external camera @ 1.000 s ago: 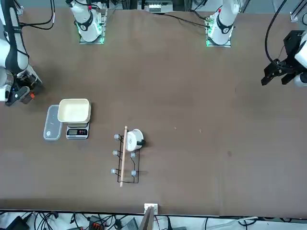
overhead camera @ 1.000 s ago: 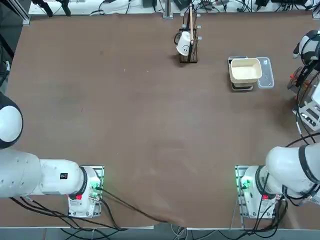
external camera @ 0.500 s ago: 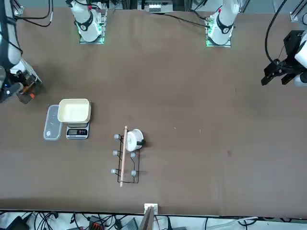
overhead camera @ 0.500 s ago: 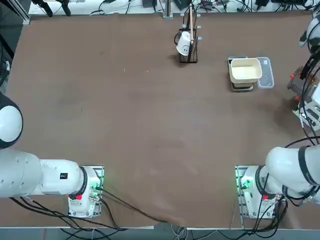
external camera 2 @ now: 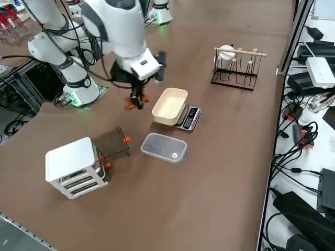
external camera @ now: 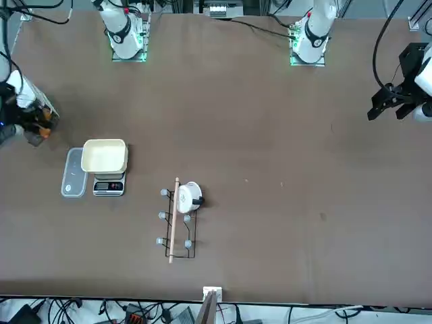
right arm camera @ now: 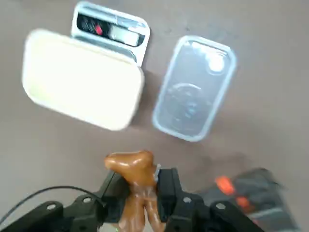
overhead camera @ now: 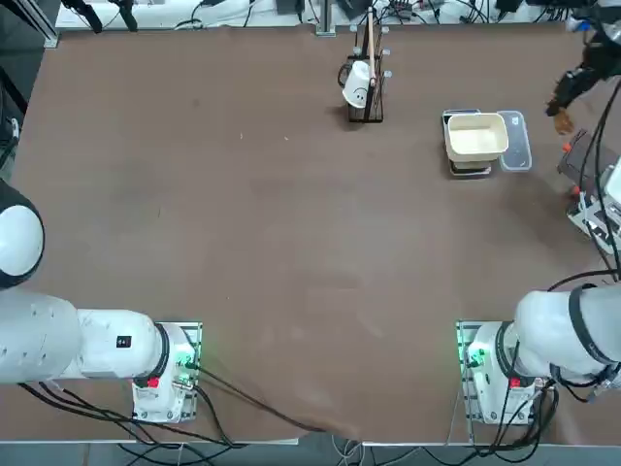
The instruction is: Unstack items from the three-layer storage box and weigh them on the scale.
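My right gripper [right arm camera: 140, 188] is shut on an orange-brown lump [right arm camera: 131, 166]. It hangs above the table between the three-layer storage box [external camera 2: 72, 167] and the cream square bowl [external camera 2: 170, 106]. The bowl rests on the scale [external camera 2: 189, 117], whose display end sticks out from under it. The white box stands near the table's right edge, one translucent drawer [external camera 2: 112, 142] pulled out with small orange bits at its rim. In the top view the gripper [overhead camera: 565, 109] is to the right of the bowl [overhead camera: 475, 136]. The front view shows the gripper [external camera: 34, 131] to the left of the bowl [external camera: 104, 155].
A clear flat plastic tray [external camera 2: 163, 147] lies beside the scale, on the side toward the storage box. A dark upright rack with a white cup [external camera 2: 235, 65] stands near the table's far edge. Cables and devices crowd the floor past that edge.
My right gripper has come away from the storage box with the orange-brown lump and moved toward the far side, nearer the bowl and the tray.
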Robot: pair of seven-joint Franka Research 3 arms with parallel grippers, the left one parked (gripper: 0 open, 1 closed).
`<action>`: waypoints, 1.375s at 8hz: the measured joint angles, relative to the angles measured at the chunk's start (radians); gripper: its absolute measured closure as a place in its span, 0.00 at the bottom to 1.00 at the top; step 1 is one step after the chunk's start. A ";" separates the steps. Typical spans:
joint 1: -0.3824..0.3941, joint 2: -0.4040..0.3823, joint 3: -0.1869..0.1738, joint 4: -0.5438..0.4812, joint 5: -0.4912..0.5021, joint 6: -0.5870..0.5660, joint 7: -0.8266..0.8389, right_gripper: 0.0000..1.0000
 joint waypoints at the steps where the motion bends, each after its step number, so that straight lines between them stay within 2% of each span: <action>1: 0.062 0.024 0.002 0.000 0.012 0.007 0.157 0.64; 3: 0.169 0.089 0.006 0.001 0.013 0.068 0.400 0.64; 4: 0.193 0.122 0.006 0.000 0.013 0.104 0.453 0.64; 7: 0.197 0.188 0.001 -0.013 0.013 0.211 0.468 0.63; 9: 0.205 0.202 0.001 -0.017 0.013 0.231 0.469 0.29; 10: 0.206 0.200 0.001 -0.017 0.013 0.231 0.469 0.09; 11: 0.206 0.194 -0.001 -0.015 0.012 0.231 0.469 0.00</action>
